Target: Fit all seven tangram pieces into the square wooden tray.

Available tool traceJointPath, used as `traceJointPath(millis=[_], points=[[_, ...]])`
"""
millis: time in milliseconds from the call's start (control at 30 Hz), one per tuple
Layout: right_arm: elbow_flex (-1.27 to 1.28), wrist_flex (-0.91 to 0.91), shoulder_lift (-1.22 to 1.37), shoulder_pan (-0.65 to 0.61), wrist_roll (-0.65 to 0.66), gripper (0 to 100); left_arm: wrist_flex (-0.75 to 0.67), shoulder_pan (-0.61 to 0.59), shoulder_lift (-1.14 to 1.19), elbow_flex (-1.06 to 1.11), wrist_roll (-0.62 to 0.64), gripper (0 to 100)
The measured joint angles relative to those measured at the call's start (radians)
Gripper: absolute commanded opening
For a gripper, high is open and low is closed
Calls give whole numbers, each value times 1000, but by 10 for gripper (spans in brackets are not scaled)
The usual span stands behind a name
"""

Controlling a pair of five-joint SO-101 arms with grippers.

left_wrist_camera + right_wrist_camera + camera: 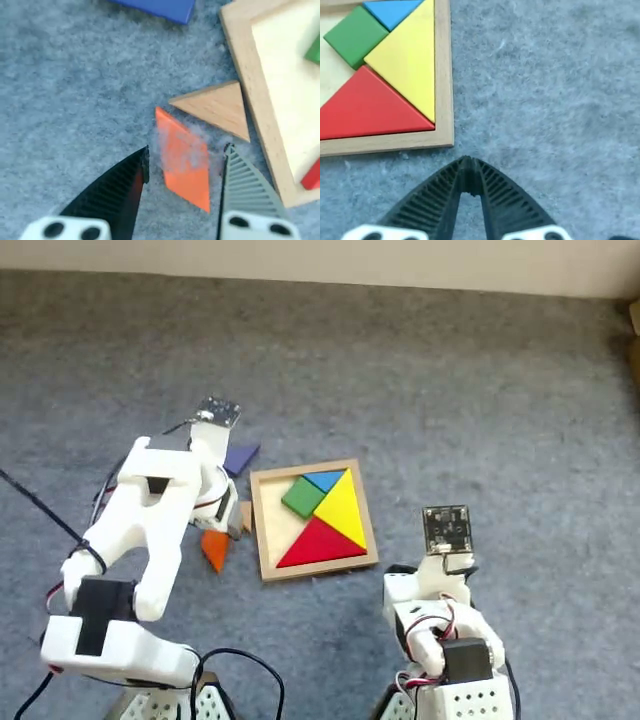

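Note:
The square wooden tray (368, 520) lies mid-table and holds a red triangle (318, 543), a yellow triangle (345, 505), a green square (302, 496) and a light blue triangle (325, 480). Just outside its left side lie an orange parallelogram (183, 159), a plain wooden triangle (218, 107) and a dark blue piece (162, 7). My left gripper (186, 152) is open, its fingers straddling the orange parallelogram (214, 549) without closing on it. My right gripper (468, 162) is shut on nothing, hovering over carpet off the tray's (444, 90) near right corner, by the red triangle (367, 107) and yellow triangle (410, 60).
Grey carpet covers the whole work surface. The left arm's white body (150, 530) hangs over the area left of the tray. The right arm's base (445, 640) sits at the front right. A pale wall strip runs along the far edge.

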Motion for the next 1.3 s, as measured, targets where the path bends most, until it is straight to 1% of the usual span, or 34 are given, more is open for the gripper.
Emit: traceJointPath(millis=[300,467,700,967,1133,1300], points=[[0,0,0,8,0,4,0,-2,5,0,-3,239],[0,0,0,8,0,4,0,-3,5,-40,103,239],[0,0,0,8,0,4,0,-3,5,-69,203,239],[0,0,0,8,0,4,-9,94,15,-69,212,239],[0,0,0,8,0,4,-40,92,114,-98,213,236],[0,0,0,8,0,4,25,74,189,-184,213,236]])
